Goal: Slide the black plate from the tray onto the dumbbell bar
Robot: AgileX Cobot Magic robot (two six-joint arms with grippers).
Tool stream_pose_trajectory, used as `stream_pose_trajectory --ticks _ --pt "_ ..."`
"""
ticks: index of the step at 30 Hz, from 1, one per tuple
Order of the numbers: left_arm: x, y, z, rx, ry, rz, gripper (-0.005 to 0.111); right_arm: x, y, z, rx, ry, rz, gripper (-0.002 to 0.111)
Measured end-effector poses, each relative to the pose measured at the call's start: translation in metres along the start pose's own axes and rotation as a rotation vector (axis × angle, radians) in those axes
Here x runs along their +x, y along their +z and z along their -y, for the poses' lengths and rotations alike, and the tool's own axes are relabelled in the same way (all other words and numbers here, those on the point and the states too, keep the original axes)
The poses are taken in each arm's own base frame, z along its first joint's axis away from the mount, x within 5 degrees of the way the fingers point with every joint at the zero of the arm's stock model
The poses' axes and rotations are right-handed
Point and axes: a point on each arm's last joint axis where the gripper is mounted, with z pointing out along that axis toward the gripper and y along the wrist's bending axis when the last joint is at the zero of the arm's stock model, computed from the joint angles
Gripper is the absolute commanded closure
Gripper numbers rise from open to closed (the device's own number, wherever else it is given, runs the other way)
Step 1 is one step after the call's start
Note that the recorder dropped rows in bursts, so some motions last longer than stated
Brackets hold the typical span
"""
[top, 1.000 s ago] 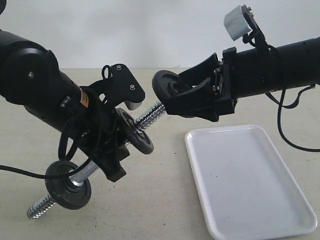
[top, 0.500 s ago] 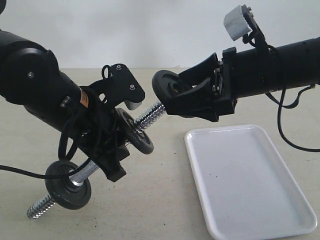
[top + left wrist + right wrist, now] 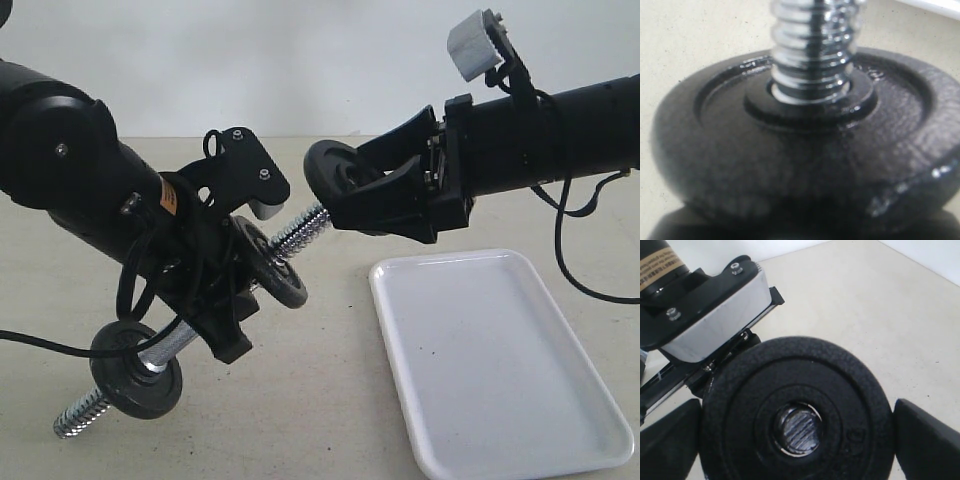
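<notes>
My left gripper is shut on the middle of the dumbbell bar, which tilts up to the right. One black disc sits near the bar's low end and another just beyond my fingers; up close that disc rings the threaded rod and hides my jaws. My right gripper is shut on the black plate at the bar's upper tip. In the right wrist view the plate fills the gap between both fingers, and the bar's end shows through its hole.
The white tray lies on the beige table at the lower right, with nothing on it. The left arm's wrist camera mount stands close to the held plate. A black cable hangs from the right arm above the tray.
</notes>
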Motion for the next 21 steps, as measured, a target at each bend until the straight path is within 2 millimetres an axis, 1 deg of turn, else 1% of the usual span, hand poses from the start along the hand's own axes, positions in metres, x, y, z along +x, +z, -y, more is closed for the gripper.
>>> stream_pose_trajectory --ticks 21 --pt "0.0001 0.0 -0.0002 -0.003 0.002 -0.001 0.102 0.0022 0.0017 0.0008 0.019 0.023 -0.03 0.108"
